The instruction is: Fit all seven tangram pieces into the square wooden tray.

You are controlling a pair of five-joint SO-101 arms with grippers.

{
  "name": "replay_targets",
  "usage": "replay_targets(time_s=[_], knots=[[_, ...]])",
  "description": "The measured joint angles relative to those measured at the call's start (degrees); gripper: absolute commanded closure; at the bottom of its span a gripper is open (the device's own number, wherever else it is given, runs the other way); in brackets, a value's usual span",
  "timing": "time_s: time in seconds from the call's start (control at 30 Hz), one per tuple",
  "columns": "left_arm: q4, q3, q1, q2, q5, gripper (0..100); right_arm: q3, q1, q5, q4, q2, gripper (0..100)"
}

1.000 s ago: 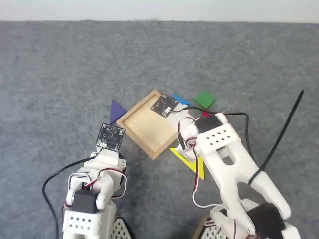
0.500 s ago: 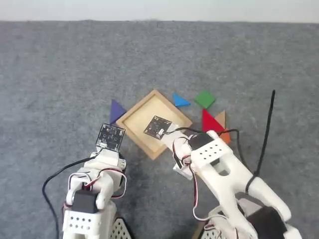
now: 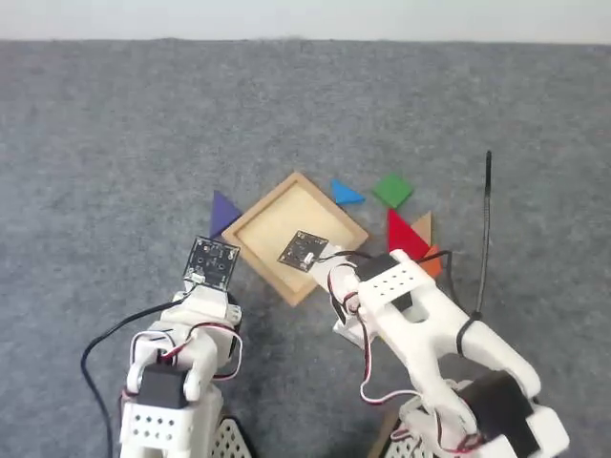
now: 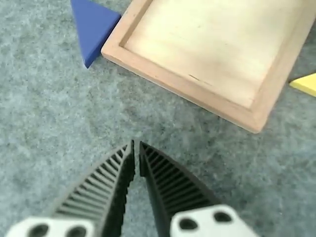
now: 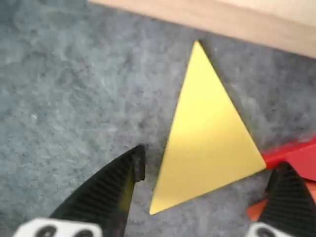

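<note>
Right gripper (image 5: pixel 211 168) pointed down, spread wide and empty, with the yellow triangle (image 5: pixel 207 123) flat between its fingers and the wooden tray (image 5: pixel 237 19) edge just beyond. Left gripper (image 4: pixel 136 148) was closed on nothing, tray corner just ahead, blue triangle (image 4: pixel 94 24) further ahead.

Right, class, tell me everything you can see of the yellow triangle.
The yellow triangle is a flat, smooth, plain-coloured tangram piece. It lies on the grey felt-like mat, outside the wooden tray, with one sharp corner pointing at the tray's rim but not touching it. It sits between the open fingers of the right gripper, not gripped. A red piece meets another of its corners.
</note>
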Motion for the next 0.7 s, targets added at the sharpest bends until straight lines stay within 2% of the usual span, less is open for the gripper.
replay_targets(time_s=[0.17, 0.4, 0.7], knots=[[0.00, 0.00, 0.09, 0.00, 0.00, 98, 0.00, 0.00, 0.18, 0.00, 0.00, 64.1], [0.00, 0.00, 0.00, 0.00, 0.00, 98, -0.18, -1.14, 0.18, -0.44, -1.05, 83.0], [0.00, 0.00, 0.00, 0.00, 0.00, 98, -0.18, -1.85, 0.26, -0.53, 0.18, 81.5]])
